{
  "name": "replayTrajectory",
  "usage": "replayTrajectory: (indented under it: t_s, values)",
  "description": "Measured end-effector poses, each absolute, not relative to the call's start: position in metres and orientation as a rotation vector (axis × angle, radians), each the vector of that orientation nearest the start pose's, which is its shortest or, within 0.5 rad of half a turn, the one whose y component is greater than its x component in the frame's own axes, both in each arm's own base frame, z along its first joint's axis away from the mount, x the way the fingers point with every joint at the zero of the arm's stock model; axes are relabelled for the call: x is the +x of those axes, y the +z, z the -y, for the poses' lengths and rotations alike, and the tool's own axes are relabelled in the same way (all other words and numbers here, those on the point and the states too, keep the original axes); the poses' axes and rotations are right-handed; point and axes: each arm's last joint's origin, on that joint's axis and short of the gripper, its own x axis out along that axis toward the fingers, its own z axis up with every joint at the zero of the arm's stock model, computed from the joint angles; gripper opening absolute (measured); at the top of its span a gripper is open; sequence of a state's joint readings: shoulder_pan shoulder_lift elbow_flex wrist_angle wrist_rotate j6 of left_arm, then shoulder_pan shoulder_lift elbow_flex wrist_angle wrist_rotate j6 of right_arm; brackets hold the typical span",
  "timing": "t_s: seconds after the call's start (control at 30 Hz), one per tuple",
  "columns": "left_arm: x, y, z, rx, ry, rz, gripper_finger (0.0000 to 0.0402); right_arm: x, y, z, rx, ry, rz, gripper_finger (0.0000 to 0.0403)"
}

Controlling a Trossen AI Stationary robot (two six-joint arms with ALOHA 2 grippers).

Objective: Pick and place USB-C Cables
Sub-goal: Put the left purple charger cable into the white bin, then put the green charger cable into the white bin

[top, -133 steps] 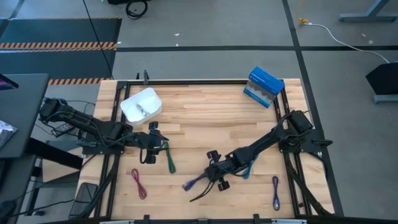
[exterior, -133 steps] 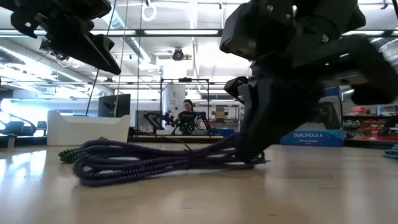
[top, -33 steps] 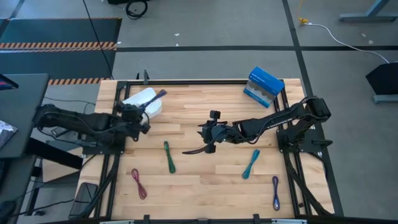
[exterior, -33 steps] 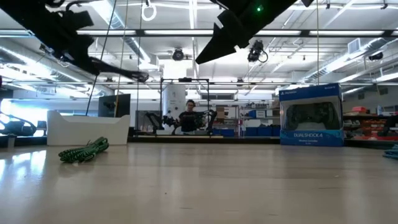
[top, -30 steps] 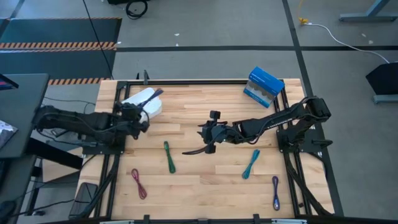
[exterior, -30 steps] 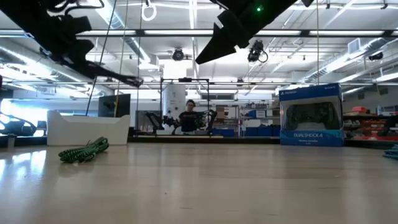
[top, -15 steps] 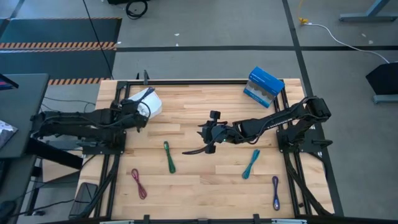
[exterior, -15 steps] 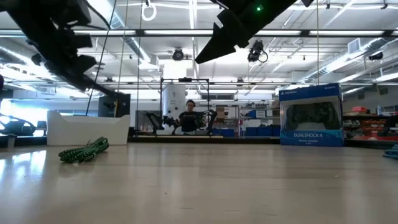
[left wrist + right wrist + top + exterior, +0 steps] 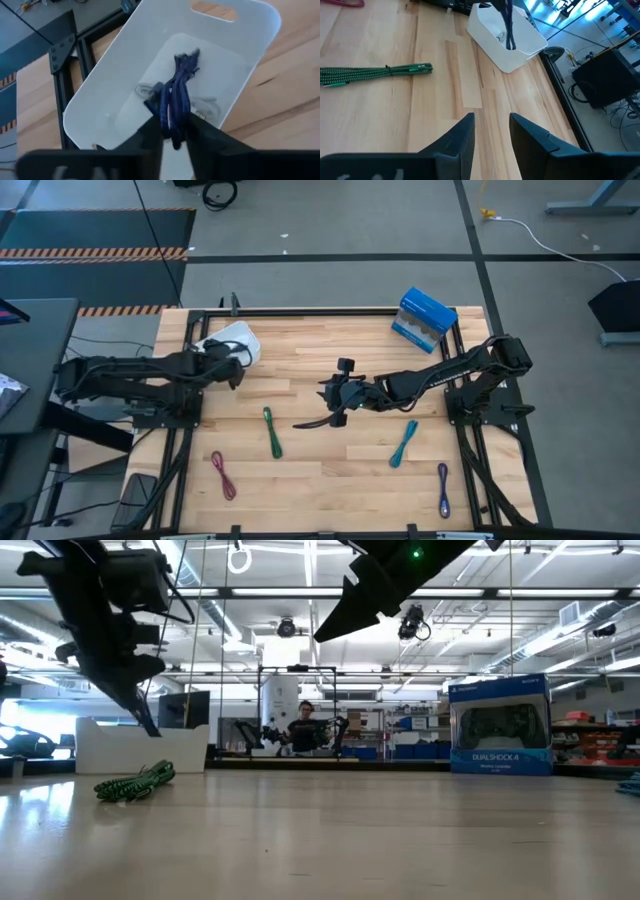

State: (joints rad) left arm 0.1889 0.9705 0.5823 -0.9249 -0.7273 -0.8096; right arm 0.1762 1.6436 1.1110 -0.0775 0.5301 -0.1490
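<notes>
Left wrist view: left gripper (image 9: pixel 172 131) clenched on purple USB-C cable (image 9: pixel 175 100), hanging over white tray (image 9: pixel 150 45). Right gripper (image 9: pixel 491 131) spread, mid-table, near green cable (image 9: pixel 375 73).

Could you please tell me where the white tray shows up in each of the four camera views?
High view: tray at the table's far left, partly under the left hand.
Low view: tray at left, behind the green cable.
Left wrist view: tray fills the picture, purple cable hanging over it.
Right wrist view: tray at top centre.
Shared landmark: the green cable, except in the left wrist view.
</notes>
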Motion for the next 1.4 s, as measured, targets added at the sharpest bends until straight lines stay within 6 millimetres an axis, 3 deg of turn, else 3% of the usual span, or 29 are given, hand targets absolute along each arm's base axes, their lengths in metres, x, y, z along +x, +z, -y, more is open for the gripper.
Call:
replayTrajectory:
  t_s: [0.2,0.37,0.6,0.73,0.87,1.03,1.23,1.4]
  values:
    - [0.140,0.197,-0.047,-0.287,1.225,-0.887,0.0179,0.353,0.241,-0.048,-0.340,-0.304,-0.604,0.0128]
    - [0.154,0.199,-0.041,-0.197,0.983,-0.917,0.0222,0.353,0.240,-0.048,-0.342,-0.304,-0.606,0.0129]
    - [0.175,0.205,-0.015,0.021,0.484,-0.916,0.0220,0.352,0.241,-0.047,-0.357,-0.335,-0.610,0.0129]
    - [0.179,0.202,0.007,0.226,0.121,-0.967,0.0209,0.348,0.246,-0.046,-0.358,-0.339,-0.613,0.0129]
    - [0.183,0.202,0.027,0.345,-0.101,-0.921,0.0207,0.344,0.255,-0.048,-0.357,-0.369,-0.587,0.0129]
    - [0.195,0.195,0.048,0.506,-0.256,-0.869,0.0223,0.338,0.265,-0.052,-0.351,-0.362,-0.551,0.0129]
    - [0.208,0.162,0.054,0.586,-0.313,-1.021,0.0253,0.336,0.269,-0.059,-0.348,-0.345,-0.529,0.0130]
    - [0.228,0.146,0.058,0.647,-0.321,-0.962,0.0258,0.336,0.269,-0.059,-0.349,-0.345,-0.531,0.0130]
